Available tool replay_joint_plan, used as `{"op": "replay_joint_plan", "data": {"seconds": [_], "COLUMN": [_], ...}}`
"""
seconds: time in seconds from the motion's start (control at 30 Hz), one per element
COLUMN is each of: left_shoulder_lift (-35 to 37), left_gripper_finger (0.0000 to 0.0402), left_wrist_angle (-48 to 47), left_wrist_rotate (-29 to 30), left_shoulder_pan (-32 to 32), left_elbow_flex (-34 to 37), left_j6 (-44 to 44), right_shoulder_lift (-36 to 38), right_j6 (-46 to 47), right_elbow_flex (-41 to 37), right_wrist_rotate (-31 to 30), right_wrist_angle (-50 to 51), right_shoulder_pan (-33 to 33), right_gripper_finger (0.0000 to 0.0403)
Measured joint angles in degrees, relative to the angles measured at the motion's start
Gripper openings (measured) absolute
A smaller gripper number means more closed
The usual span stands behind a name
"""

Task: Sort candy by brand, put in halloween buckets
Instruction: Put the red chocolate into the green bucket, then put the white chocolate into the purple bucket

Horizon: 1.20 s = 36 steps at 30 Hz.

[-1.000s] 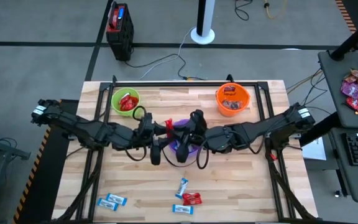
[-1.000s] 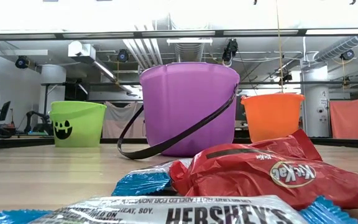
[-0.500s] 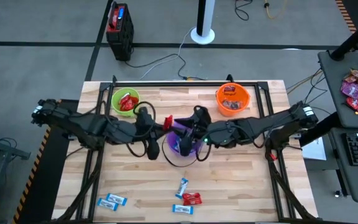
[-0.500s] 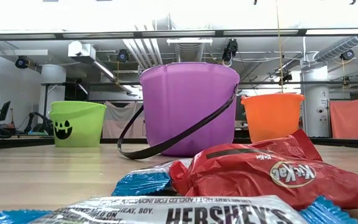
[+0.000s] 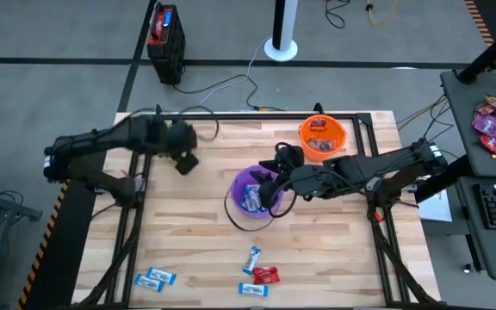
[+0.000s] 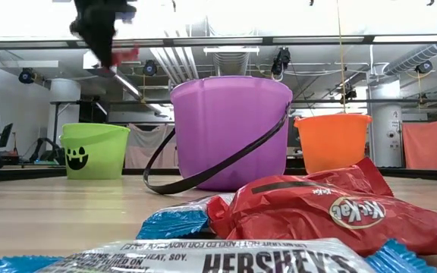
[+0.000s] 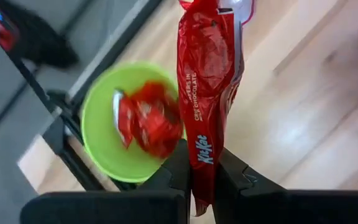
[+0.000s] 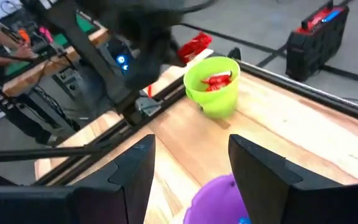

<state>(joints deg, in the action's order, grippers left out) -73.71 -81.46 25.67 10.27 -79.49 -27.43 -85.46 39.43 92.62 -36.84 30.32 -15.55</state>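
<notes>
From above, we see our left gripper (image 5: 182, 161) near the lime green bucket (image 5: 164, 129), the right gripper (image 5: 275, 178) beside the purple bucket (image 5: 250, 199). Our left wrist view shows the fingers clamped on a red KitKat (image 7: 207, 93) above the green bucket. In the right wrist view, our fingers (image 8: 132, 171) stand apart, empty.

Lab — exposed ceiling ducts (image 6: 165, 61), cabling.

The left gripper (image 5: 184, 161) hangs over the tabletop (image 5: 196, 241) near the far-left corner, apparently covering the green bucket there. The right gripper (image 5: 269, 182) sits over the central purple bucket (image 5: 252, 198); the orange bucket (image 5: 322, 136) stands far-right, and loose candy (image 5: 255, 274) lies along the near edge.
</notes>
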Motion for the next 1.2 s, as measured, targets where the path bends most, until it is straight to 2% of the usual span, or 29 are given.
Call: {"op": "replay_joint_plan", "data": {"seconds": [0.13, 0.3, 0.37, 0.5, 0.77, 0.93, 1.07, 1.2], "left_shoulder_lift": [-0.1, -1.1, -1.1, -1.0, -0.9, 0.0, 3.8, 9.4], "left_gripper_finger": [0.0012, 0.0012, 0.0019, 0.004, 0.0069, 0.0072, 0.0073, 0.0073], "left_wrist_angle": [3.8, 4.6, 4.6, 6.1, 7.8, 7.8, 10.4, 15.3], "left_wrist_rotate": [-11.7, -24.1, -25.5, -23.5, -21.9, -23.5, -30.5, -32.9], "left_shoulder_pan": [15.0, 31.3, 35.6, 40.5, 41.6, 40.6, 35.7, 24.8], "left_elbow_flex": [6.8, 13.4, 14.8, 15.8, 15.4, 15.3, 15.4, 15.5], "left_j6": [11.3, 17.9, 20.2, 21.4, 22.6, 19.3, 14.7, 5.7], "right_shoulder_lift": [-0.6, -0.5, -0.5, -0.8, -0.9, -1.0, -2.5, -6.1], "right_j6": [0.5, 1.8, 2.6, 3.8, 7.5, 7.8, 12.3, 22.2], "right_elbow_flex": [0.0, 0.0, 0.0, 0.0, 0.0, -0.2, -0.6, -0.7], "right_wrist_rotate": [3.0, 6.6, 6.9, 7.0, 9.3, 17.4, 18.4, 20.6], "right_wrist_angle": [0.8, 1.9, 2.9, 4.0, 8.9, 12.2, 15.9, 19.1], "right_shoulder_pan": [0.0, -0.5, -0.7, -1.1, -1.4, -3.2, -6.6, -9.2], "right_gripper_finger": [0.0194, 0.0194, 0.0194, 0.0194, 0.0194, 0.0194, 0.0194, 0.0194]}}
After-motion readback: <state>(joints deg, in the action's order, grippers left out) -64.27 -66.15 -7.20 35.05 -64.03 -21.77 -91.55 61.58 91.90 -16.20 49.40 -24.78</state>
